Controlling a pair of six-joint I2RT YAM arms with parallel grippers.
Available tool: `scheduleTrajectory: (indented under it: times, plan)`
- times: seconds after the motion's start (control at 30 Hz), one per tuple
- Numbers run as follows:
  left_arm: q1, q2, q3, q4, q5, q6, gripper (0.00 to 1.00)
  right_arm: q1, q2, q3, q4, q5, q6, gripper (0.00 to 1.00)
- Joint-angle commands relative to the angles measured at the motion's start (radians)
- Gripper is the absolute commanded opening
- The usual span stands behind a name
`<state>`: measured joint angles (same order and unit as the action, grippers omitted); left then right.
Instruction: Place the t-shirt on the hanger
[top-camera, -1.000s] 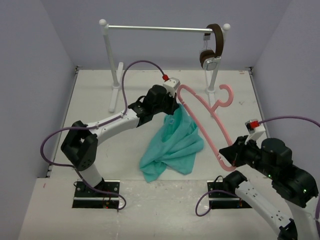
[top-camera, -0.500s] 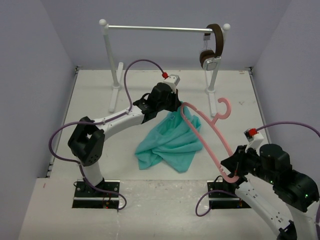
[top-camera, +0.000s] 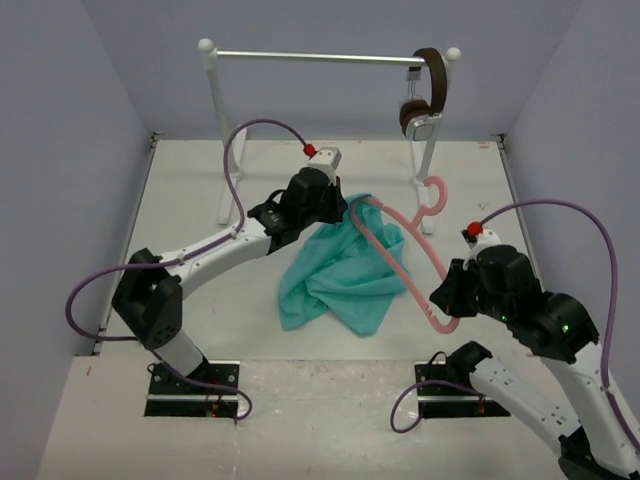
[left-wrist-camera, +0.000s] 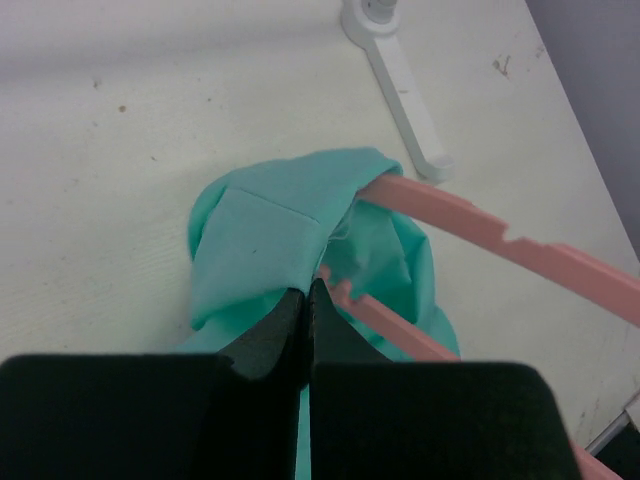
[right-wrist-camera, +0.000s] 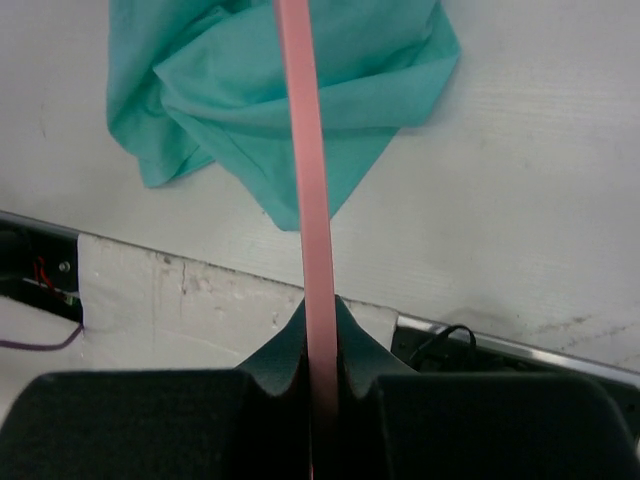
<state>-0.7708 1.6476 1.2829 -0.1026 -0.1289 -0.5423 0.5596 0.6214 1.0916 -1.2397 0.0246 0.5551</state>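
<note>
The teal t-shirt (top-camera: 345, 275) lies crumpled on the table, its upper edge lifted. My left gripper (top-camera: 338, 205) is shut on that edge; in the left wrist view the cloth (left-wrist-camera: 265, 240) bunches just past my closed fingers, draped over one end of the pink hanger (left-wrist-camera: 470, 225). The hanger (top-camera: 395, 255) runs diagonally over the shirt, hook toward the rack's right foot. My right gripper (top-camera: 447, 303) is shut on the hanger's near end; the right wrist view shows the pink bar (right-wrist-camera: 305, 180) clamped between the fingers, above the shirt (right-wrist-camera: 230, 90).
A white clothes rack (top-camera: 215, 120) with a metal bar stands at the back. Brown-and-silver headphones (top-camera: 425, 95) hang at its right end. The rack's right foot (left-wrist-camera: 405, 80) lies near the hanger. The table's front edge (right-wrist-camera: 180, 270) is below my right gripper.
</note>
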Motion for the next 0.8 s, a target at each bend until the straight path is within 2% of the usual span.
scheduleTrajectory:
  times: [0.0, 0.13, 0.2, 0.23, 0.3, 0.43, 0.53, 0.67, 0.77]
  plan:
    - [0.002, -0.158, 0.035, -0.028, -0.085, -0.005, 0.00, 0.052, 0.174, 0.151, 0.192, 0.130, -0.019, 0.00]
    - [0.003, -0.193, 0.142, -0.109, -0.065, 0.054, 0.00, 0.190, 0.298, 0.284, 0.300, 0.145, -0.068, 0.00]
    - [0.005, -0.173, 0.234, -0.185, -0.032, 0.091, 0.00, 0.210, 0.337, 0.290, 0.384, -0.016, -0.127, 0.00]
    - [0.006, -0.158, 0.278, -0.243, -0.021, 0.109, 0.00, 0.210, 0.345, 0.259, 0.459, -0.115, -0.154, 0.00]
    - [0.014, -0.128, 0.372, -0.343, -0.032, 0.147, 0.00, 0.210, 0.296, 0.165, 0.601, -0.168, -0.163, 0.00]
    - [0.082, -0.128, 0.454, -0.474, -0.045, 0.199, 0.00, 0.210, 0.170, -0.069, 0.844, -0.202, -0.199, 0.00]
    - [0.128, -0.135, 0.491, -0.528, 0.005, 0.254, 0.00, 0.209, 0.118, -0.162, 0.972, -0.189, -0.186, 0.00]
    - [0.128, -0.108, 0.576, -0.631, 0.122, 0.311, 0.00, 0.210, 0.134, -0.201, 1.084, -0.201, -0.180, 0.00]
    - [0.128, -0.096, 0.652, -0.723, 0.079, 0.346, 0.00, 0.209, 0.214, -0.157, 1.047, -0.355, -0.263, 0.00]
